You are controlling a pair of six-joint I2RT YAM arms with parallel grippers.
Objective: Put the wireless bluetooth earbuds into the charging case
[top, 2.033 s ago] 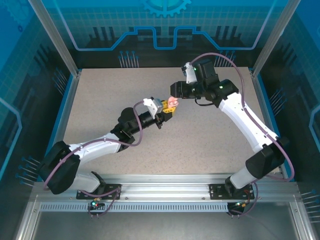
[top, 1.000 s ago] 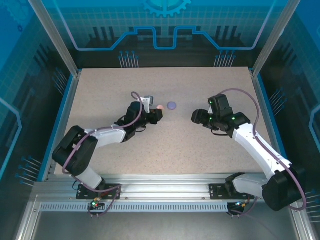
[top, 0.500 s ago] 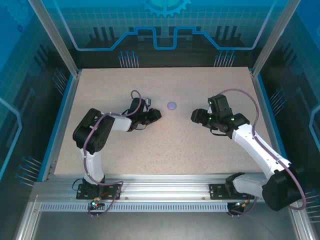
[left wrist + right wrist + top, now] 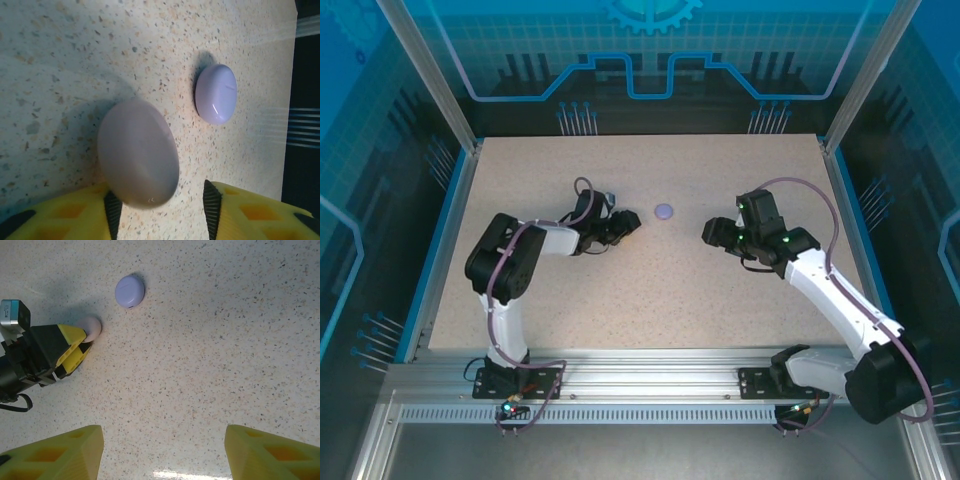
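**Closed pink charging case [image 4: 138, 152] between parted jaws of left gripper [image 4: 162, 197]**

The pink charging case sits close against one pad and clear of the other. The purple charging case [image 4: 665, 211], also shut, lies just beside it, midway between the tabletop's [image 4: 520, 300] side edges and nearer the far edge. The right gripper [image 4: 162, 440] hangs wide apart over bare tabletop.

Robot lab cell, aluminium frame [image 4: 640, 385], blue panels [image 4: 650, 60]

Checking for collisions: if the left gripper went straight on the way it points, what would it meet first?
The left gripper would meet the pink charging case first; it lies at its open fingertips. The lilac case sits farther on, off to the side.
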